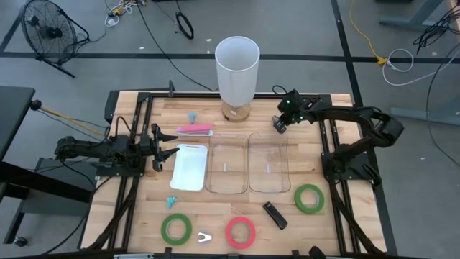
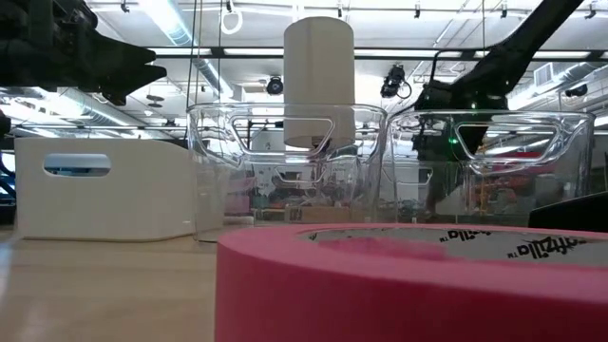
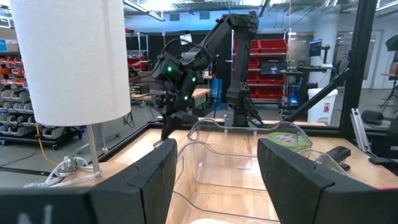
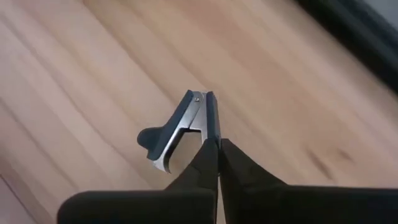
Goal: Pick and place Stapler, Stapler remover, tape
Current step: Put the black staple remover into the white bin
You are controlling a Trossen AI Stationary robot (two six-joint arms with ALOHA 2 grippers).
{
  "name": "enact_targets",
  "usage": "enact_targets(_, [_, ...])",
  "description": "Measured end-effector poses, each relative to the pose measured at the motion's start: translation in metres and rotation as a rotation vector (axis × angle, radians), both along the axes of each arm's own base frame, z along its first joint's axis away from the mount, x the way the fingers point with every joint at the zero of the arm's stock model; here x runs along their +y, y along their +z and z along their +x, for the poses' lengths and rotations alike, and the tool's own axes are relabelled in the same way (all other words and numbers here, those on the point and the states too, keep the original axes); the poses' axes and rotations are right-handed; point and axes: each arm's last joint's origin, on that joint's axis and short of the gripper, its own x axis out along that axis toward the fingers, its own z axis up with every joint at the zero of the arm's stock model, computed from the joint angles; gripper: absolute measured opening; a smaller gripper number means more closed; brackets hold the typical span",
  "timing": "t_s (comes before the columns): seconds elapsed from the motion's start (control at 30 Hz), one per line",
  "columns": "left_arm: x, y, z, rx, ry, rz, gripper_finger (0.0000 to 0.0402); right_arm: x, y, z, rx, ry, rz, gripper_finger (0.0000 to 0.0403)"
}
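Note:
My right gripper (image 1: pixel 279 125) hangs over the table's far right part, shut on a dark grey stapler remover (image 4: pixel 180 127) with metal claws. My left gripper (image 1: pixel 169 144) is open and empty at the left edge of the white bin (image 1: pixel 190 167). Near the front edge lie two green tape rolls (image 1: pixel 175 229) (image 1: pixel 309 198) and a red-pink roll (image 1: pixel 240 232), all flat. A black stapler (image 1: pixel 274 214) lies between the red-pink roll and the right green roll. A pink stapler (image 1: pixel 194 129) lies beyond the white bin. My right gripper pinches one arm of the stapler remover (image 4: pixel 211 130) between its two fingertips. The fingers point down from above. The remover juts out past the fingertips, its hinge (image 4: pixel 198 97) farthest from them and its other arm spread open, lifted clear of the wooden table.
Two clear bins (image 1: pixel 228 164) (image 1: pixel 269 162) stand side by side at the table's middle, right of the white bin. A white lamp (image 1: pixel 237 68) stands at the far edge. Small teal removers (image 1: pixel 192 115) (image 1: pixel 171 202) and a white one (image 1: pixel 205 237) lie about.

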Motion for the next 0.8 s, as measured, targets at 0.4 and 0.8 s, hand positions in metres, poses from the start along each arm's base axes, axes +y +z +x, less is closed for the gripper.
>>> enact_targets(0.4, [0.000,0.000,0.000,0.000,0.000,0.000,0.0227,-0.001,0.074,0.000,-0.077,-0.019,-0.126,0.0003])
enact_targets(0.8, [-0.005,0.000,0.001,-0.022,-0.188,-0.122,0.0227,0.052,0.110,0.032,-0.252,0.247,-0.069,0.0001])
